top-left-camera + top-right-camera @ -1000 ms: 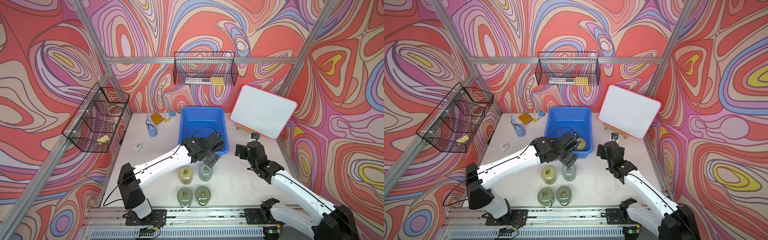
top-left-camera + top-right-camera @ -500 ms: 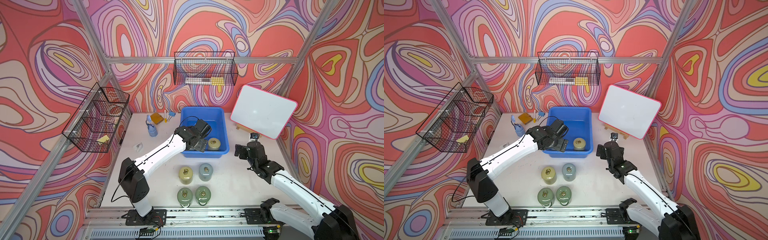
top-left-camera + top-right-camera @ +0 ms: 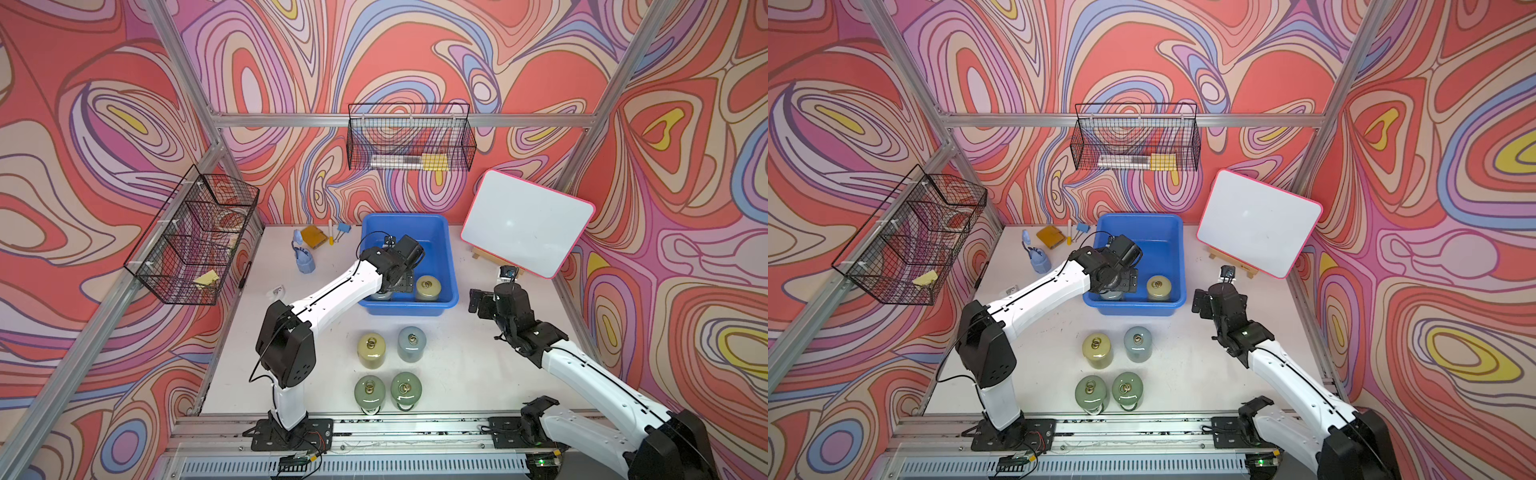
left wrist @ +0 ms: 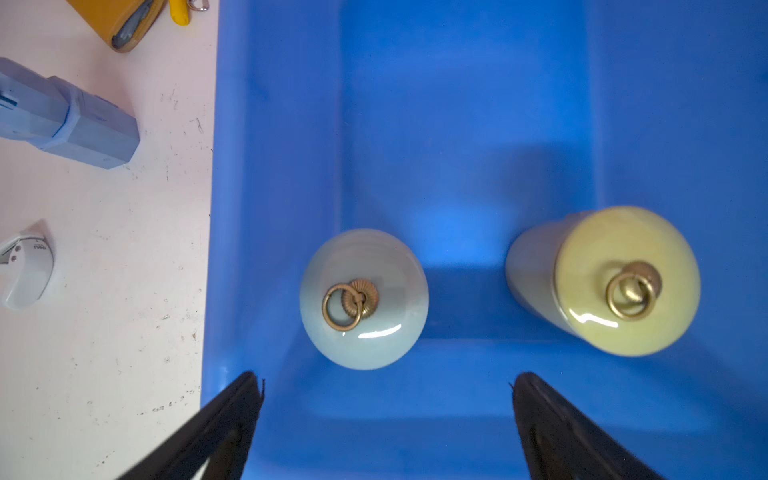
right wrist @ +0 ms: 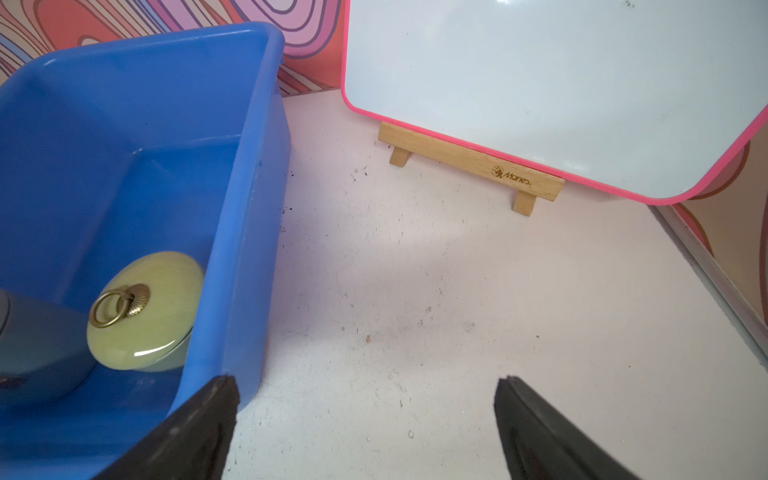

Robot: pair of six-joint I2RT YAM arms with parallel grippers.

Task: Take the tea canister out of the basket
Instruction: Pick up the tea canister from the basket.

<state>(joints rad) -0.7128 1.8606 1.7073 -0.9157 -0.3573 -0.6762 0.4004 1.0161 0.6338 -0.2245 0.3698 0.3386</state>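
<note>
Now: your left gripper (image 4: 386, 380) hangs wide and empty over the basket (image 4: 274, 166), pale canister (image 4: 364, 299) upright inside, just ahead; straddle its body squarely, mind the near wall; right gripper (image 5: 365, 386) wide, empty

A bright blue basket (image 4: 457, 83) holds a pale grey-blue tea canister (image 4: 365, 332) and a yellow-green tea canister (image 4: 623, 332); the walls (image 3: 374, 62) swirl red, pink and lilac.
</note>
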